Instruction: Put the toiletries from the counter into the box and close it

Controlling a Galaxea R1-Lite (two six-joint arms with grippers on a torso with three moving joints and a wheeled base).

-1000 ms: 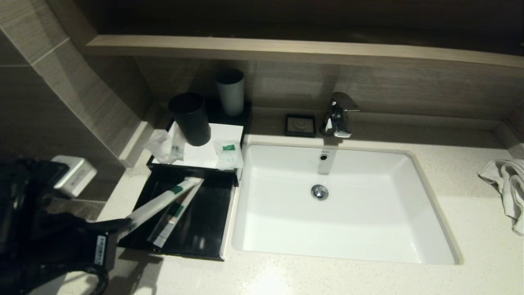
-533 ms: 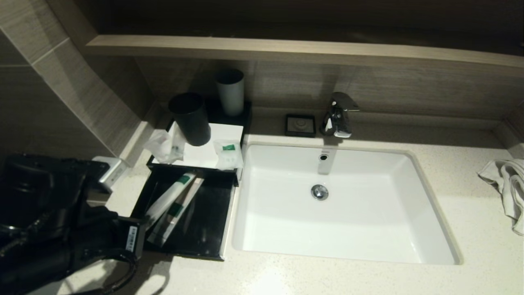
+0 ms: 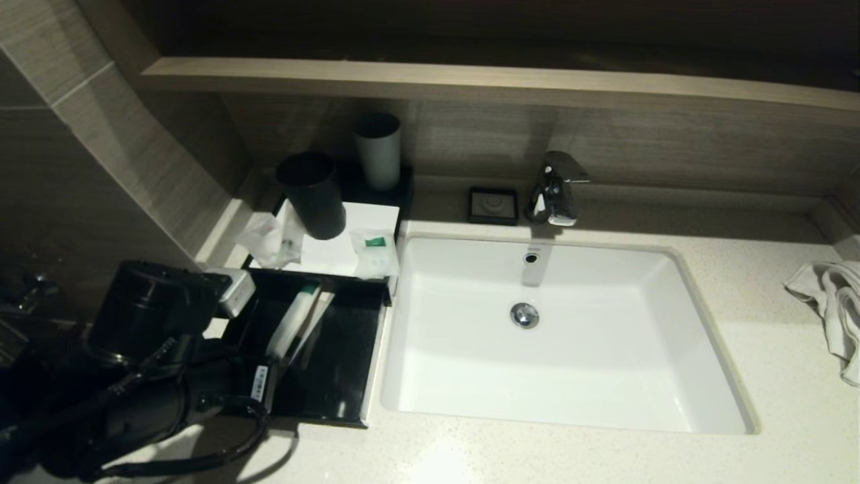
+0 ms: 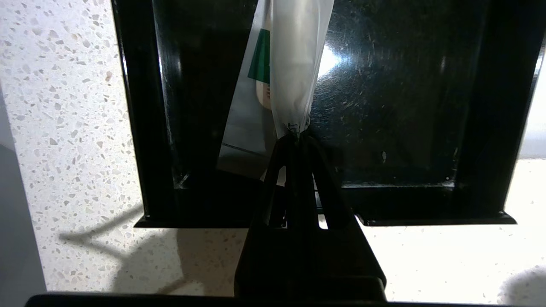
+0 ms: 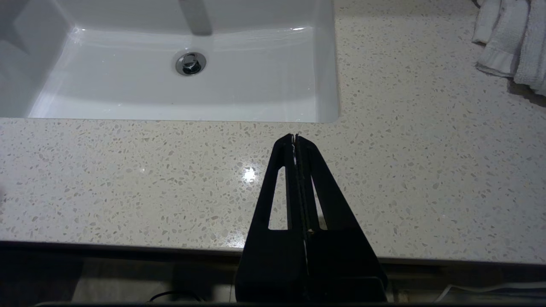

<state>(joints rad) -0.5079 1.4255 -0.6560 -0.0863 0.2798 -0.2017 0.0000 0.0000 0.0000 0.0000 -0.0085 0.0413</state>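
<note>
I'm seeing the left gripper (image 4: 294, 135) at the near edge of the black box (image 3: 349, 376), fingers pressed together on the end of a wrapped white pkt (image 4: 294, 64), i.e. pinching it. Pkt is pointing into the box interior, lying over a second flat pkt w/ green band (image 4: 251, 85) that's already resting on the box floor. In head view the held pkt (image 3: 290, 323) is running diagonally from the gripper (image 3: 269, 366) toward the box's back edge.

Box is sitting on the speckled counter (image 3: 772, 376), just left of the white sink (image 3: 470, 376). Behind it, touching, a white tray (image 3: 363, 218) is carrying a black cup (image 3: 312, 195) and 2 small clear sachets (image 3: 373, 252). Grey cup (image 3: 378, 151) further back.

Right gripper (image 5: 295, 137) is hanging over bare counter in front of the sink, fingers pressed together, holding nothing. Towel (image 3: 830, 302) far right.
</note>
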